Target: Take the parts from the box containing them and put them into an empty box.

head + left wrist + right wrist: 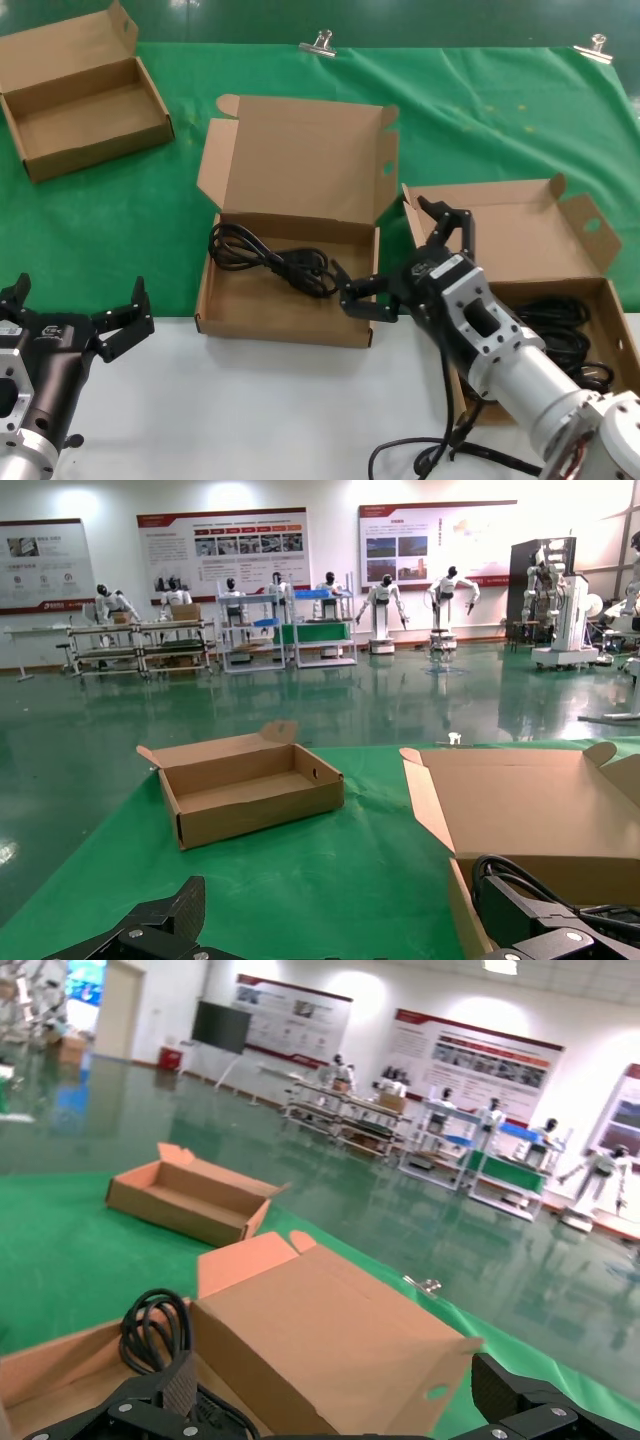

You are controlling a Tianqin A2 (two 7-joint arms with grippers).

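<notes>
The box containing the parts (520, 235) lies at the right, with black coiled cords (562, 318) in its tray, partly hidden by my right arm. The large squarish box (290, 160) stands in the middle, and one black cord (270, 262) lies in its tray. My right gripper (388, 252) is open and holds nothing; it straddles that box's right wall, with one finger just beside the cord's end. The right wrist view shows the gripper (340, 1400), the cord (155, 1325) and the box lid (330, 1340). My left gripper (80, 300) (350, 925) waits open at the front left.
A smaller oblong cardboard box (85, 95) (250, 785) (190, 1200) sits open at the far left on the green cloth (480, 120). The white table front (250, 410) runs below the boxes. Two metal clips (318, 43) hold the cloth's far edge.
</notes>
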